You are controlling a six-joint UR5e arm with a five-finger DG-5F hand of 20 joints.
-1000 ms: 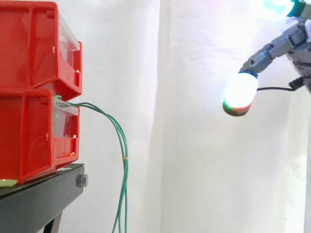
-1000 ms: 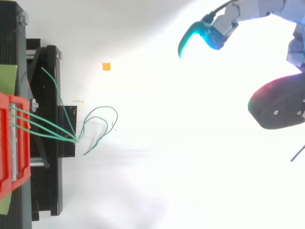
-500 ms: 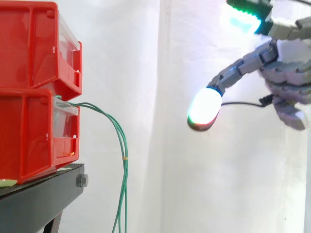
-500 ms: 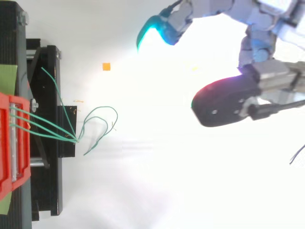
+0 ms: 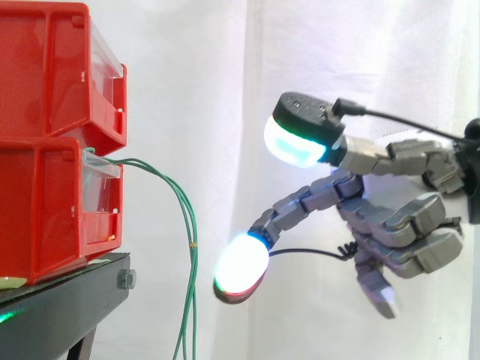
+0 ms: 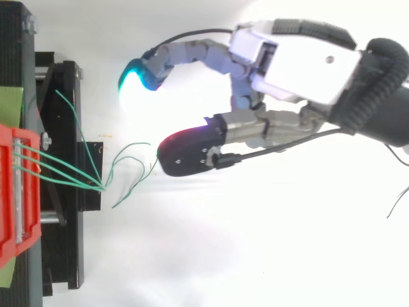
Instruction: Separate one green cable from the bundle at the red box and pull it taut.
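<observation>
A white curtain [image 5: 225, 75] hangs behind everything. The hand [image 5: 397, 232] reaches in from 3 o'clock in the side view, its fingers [image 5: 241, 264] spread and only loosely bent, with nothing between them. One glows cyan toward 12 o'clock and a lower one, glowing white, points toward 9 o'clock.

Two red bins are stacked at the 9 o'clock edge, the upper bin [image 5: 45, 67] on the lower bin [image 5: 37, 202], both on a black table [image 5: 67, 307].

The green cables [image 5: 184, 217] come out of the front of the lower bin, arch toward 3 o'clock, then drop together toward 6 o'clock past the table's edge. A small yellow tie [image 5: 193, 244] binds them partway down. The white fingertip sits just at 3 o'clock of the bundle, slightly below the tie, with a narrow gap between them.

From above, the cables [image 6: 64, 179] fan out from the bin, meet at one spot, and their loose ends curl toward 3 o'clock, close to the dark back of the upper lit finger.
</observation>
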